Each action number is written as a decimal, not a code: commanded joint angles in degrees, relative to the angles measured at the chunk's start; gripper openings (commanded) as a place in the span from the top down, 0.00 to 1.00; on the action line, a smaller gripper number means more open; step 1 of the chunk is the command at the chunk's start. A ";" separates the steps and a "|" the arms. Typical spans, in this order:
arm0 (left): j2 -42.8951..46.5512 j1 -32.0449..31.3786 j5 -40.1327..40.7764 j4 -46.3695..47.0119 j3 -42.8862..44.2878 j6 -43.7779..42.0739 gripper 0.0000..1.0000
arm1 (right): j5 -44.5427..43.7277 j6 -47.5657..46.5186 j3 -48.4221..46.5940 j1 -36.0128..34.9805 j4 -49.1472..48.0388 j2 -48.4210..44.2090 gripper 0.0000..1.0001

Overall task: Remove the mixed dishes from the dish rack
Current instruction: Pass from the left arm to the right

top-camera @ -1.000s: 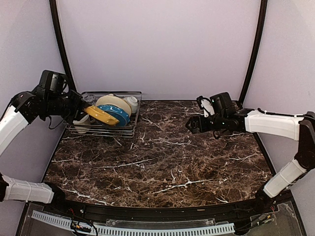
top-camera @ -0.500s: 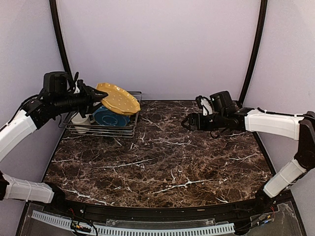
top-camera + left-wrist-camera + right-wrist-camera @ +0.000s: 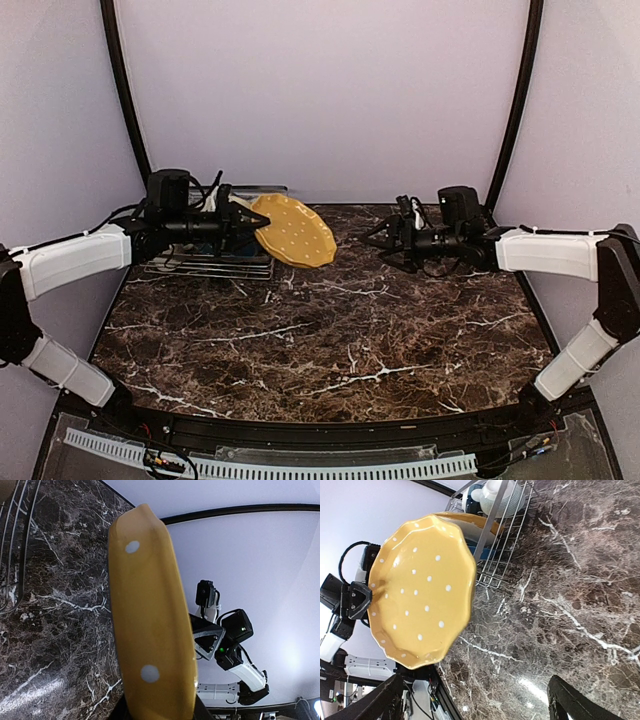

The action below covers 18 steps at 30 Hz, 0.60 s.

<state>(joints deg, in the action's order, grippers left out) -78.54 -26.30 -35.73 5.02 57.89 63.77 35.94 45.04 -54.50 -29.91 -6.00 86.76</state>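
A yellow scalloped plate with white dots (image 3: pixel 293 230) hangs in the air over the marble table, just right of the dish rack (image 3: pixel 215 265). My left gripper (image 3: pixel 245 222) is shut on its left rim. The left wrist view shows the plate (image 3: pixel 150 625) edge-on, rising from between the left gripper's (image 3: pixel 160 715) jaws. My right gripper (image 3: pixel 385 240) stands open a short way right of the plate, facing it, with nothing between its fingers. The right wrist view shows the plate's face (image 3: pixel 420 595) ahead of the right gripper (image 3: pixel 475 702). Behind it the wire rack (image 3: pixel 507 540) holds more plates (image 3: pixel 475 522) and a white bowl (image 3: pixel 502 495).
The dark marble table (image 3: pixel 330 320) stretches in front of and between both arms. The left arm covers most of the rack in the top view. Purple walls with black corner posts close in the back and sides.
My left arm has lifted the yellow plate out of the rack and swung it right, over the table. The right gripper has turned and moved left toward the plate, still open.
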 commanded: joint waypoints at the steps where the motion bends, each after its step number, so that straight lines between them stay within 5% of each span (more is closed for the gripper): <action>1: 0.16 -2.00 -9.60 16.12 0.32 -2.47 0.99 | 6.53 6.53 0.07 -0.04 -9.15 3.88 0.04; 7: -4.52 -5.04 -12.10 22.15 -2.09 -1.71 0.99 | 8.79 7.62 0.19 -0.15 -15.79 9.56 0.14; 13: -8.72 -8.83 -11.63 31.35 -3.59 2.03 0.99 | 15.23 15.05 4.62 -0.04 -31.57 14.11 0.48; 18: -9.48 -9.64 -11.10 32.86 -4.45 1.90 0.99 | 15.79 17.03 9.79 0.28 -37.55 13.36 0.67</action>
<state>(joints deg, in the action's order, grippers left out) -90.52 -35.66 -44.71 25.98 52.97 65.73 49.19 59.33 -47.77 -29.89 -33.89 100.84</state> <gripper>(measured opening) 0.284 0.374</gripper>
